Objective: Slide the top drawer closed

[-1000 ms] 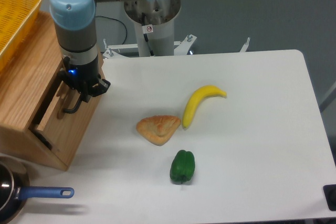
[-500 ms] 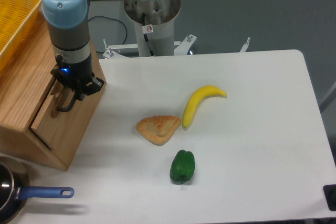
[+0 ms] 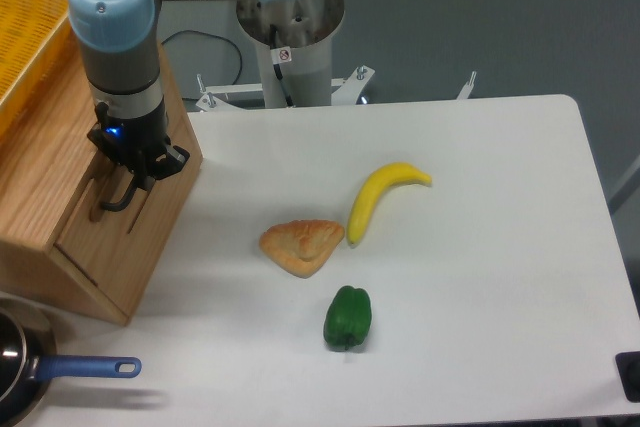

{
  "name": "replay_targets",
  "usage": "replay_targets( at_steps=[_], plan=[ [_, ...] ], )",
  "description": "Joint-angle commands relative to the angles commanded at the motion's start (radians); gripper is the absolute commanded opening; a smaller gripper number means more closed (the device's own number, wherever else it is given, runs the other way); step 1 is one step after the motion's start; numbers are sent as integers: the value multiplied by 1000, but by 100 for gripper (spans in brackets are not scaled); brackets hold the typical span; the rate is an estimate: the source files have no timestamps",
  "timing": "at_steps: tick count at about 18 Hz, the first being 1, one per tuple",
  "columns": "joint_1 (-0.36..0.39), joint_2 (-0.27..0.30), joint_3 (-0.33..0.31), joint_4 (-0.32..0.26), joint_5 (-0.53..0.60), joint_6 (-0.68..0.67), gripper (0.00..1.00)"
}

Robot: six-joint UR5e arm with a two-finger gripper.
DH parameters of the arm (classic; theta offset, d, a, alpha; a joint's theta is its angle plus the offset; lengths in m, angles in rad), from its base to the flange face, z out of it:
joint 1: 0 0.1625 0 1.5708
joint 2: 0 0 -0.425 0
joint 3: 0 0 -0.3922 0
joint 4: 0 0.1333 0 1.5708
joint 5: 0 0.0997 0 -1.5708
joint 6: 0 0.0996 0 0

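White table (image 3: 480, 247) as landmark. Near its centre: banana (image 3: 382, 196), with a pastry wedge (image 3: 301, 246) just left of its lower tip. Green pepper (image 3: 347, 317) below the pastry. Blue-handled pan (image 3: 40, 372) off the table's lower-left corner. Yellow basket (image 3: 28, 32) at upper left.

top drawer (image 3: 100, 209) | light wood, black bar handle | pushed in, front flush with cabinet

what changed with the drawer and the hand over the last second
The hand moved left toward the cabinet, pushing the top drawer in by its handle; the drawer, partly open before, now looks about flush. The banana, bread, pepper, pan and basket stayed put.
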Motion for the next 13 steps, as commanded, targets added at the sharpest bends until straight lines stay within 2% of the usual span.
replay_targets(
  at_steps=[9,13],
  plan=[
    [-6,-2,0,0,6,2,10],
    [27,-3,-2,5,8,15,10]
  ],
)
